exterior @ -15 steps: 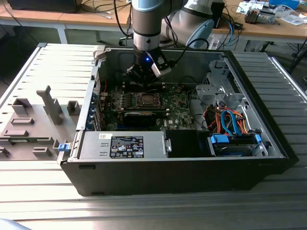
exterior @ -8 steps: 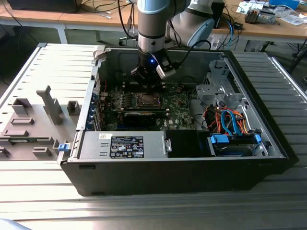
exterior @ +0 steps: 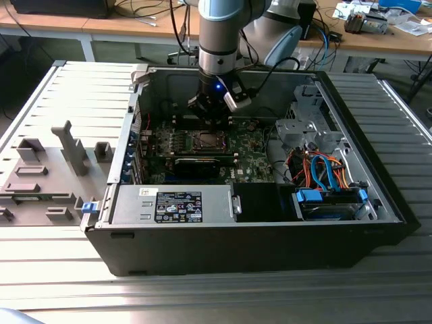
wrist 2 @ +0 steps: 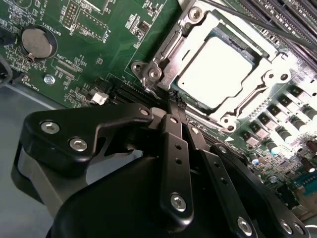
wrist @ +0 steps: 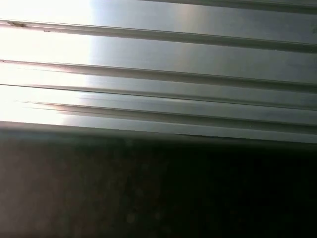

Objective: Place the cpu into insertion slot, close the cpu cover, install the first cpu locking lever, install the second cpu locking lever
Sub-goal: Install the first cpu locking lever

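Ribbed grey metal worktop (exterior: 61, 270) carries an open black desktop computer case (exterior: 270, 250) lying on its side, with wooden desks and loose cables behind it. On the exterior view's left, grey plastic fixture blocks (exterior: 47, 172) sit on the worktop beside the case. Inside the case lies a green circuit board (exterior: 246, 158), with orange and blue cables (exterior: 324, 172) toward the exterior view's right.

From above, the silver and light-blue robot arm (exterior: 219, 34) reaches down into the case, its black gripper (exterior: 214, 121) poised over the small square insertion slot (exterior: 208, 141) with the silvery metal rim.

In the second wrist view, the small flat square cpu (wrist 2: 215, 69) with its silvery-grey metal top lies seated in the slot, and the thin silvery-metal cpu cover (wrist 2: 245, 101) frames it, lying flat around the chip. The black fingers (wrist 2: 174, 129) are pressed together, their tips touching nothing that can be made out, right at the corner of the cover where a thin metal lever end (wrist 2: 151, 82) curls by a screw. A round silver coin battery (wrist 2: 38, 42) sits well apart on the board.

In the first wrist view, pale ribbed metal strips (wrist: 198, 64) run above a dark edge.
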`<act>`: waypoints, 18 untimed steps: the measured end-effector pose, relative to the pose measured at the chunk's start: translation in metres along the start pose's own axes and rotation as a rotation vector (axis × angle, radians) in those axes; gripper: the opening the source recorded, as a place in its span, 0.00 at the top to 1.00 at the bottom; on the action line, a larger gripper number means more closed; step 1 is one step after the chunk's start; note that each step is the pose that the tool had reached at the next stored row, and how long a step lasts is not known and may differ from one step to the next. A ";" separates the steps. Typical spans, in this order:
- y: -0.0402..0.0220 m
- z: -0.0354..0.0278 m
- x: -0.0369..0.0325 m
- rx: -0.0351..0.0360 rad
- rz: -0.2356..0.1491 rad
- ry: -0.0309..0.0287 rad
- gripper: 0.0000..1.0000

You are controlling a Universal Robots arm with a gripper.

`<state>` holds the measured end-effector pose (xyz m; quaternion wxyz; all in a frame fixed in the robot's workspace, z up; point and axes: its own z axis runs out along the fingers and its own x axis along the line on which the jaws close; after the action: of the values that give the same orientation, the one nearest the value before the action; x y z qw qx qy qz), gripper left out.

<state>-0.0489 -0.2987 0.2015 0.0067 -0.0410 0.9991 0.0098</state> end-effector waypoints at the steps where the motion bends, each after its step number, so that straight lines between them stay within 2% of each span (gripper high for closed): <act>1: 0.0004 -0.0001 0.0000 0.0003 0.000 0.0000 0.89; 8: 0.0009 -0.0112 0.0003 0.0013 0.000 -0.0033 0.89; 13: 0.0011 -0.0214 0.0001 0.0014 0.000 -0.0034 0.89; 14: 0.0006 -0.0216 0.0002 0.0012 0.000 -0.0036 0.89; 16: -0.0025 -0.0218 0.0004 0.0014 0.000 -0.0035 0.89; 18: -0.0083 -0.0218 0.0009 0.0012 0.000 -0.0036 0.89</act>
<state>-0.0494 -0.3074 0.2232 0.0085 -0.0410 0.9991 0.0092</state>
